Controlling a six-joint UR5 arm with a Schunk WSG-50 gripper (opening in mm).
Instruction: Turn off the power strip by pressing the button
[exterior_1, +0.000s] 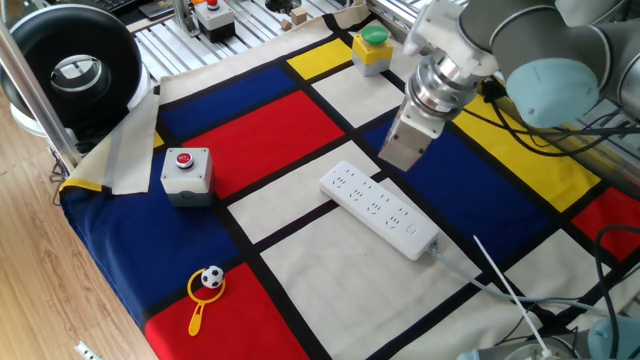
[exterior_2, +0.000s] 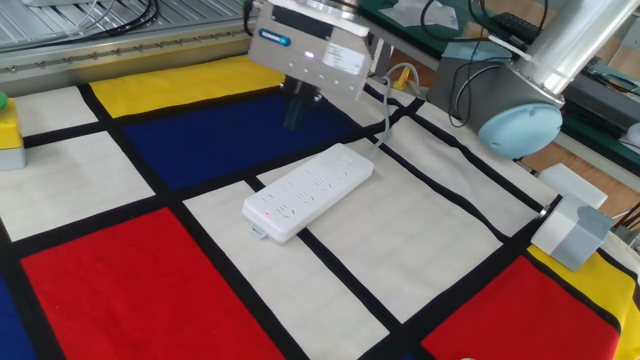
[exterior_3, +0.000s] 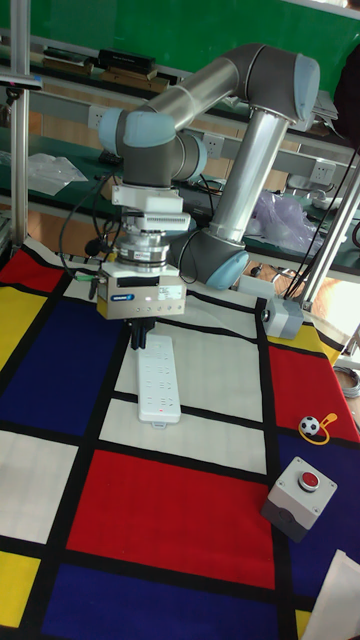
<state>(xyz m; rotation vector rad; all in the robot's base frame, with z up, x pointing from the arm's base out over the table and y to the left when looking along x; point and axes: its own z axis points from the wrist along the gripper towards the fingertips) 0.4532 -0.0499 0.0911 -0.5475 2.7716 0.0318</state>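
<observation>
The white power strip (exterior_1: 380, 208) (exterior_2: 308, 190) (exterior_3: 158, 382) lies diagonally on a white square of the checked cloth. Its cable leaves the right-hand end in one fixed view. A faint outline near that end is the button (exterior_1: 411, 232). My gripper (exterior_1: 398, 158) (exterior_2: 295, 112) (exterior_3: 140, 340) hangs in the air above the blue field just beyond the strip's other half and does not touch it. Its fingers (exterior_2: 297, 105) show as one narrow dark tip with no gap and nothing held.
A grey box with a red button (exterior_1: 186, 168) stands left of the strip. A yellow box with a green button (exterior_1: 371, 48) sits at the far cloth edge. A small football toy (exterior_1: 207, 285) lies near the front edge. A grey block (exterior_2: 572, 232) stands beside the arm's base.
</observation>
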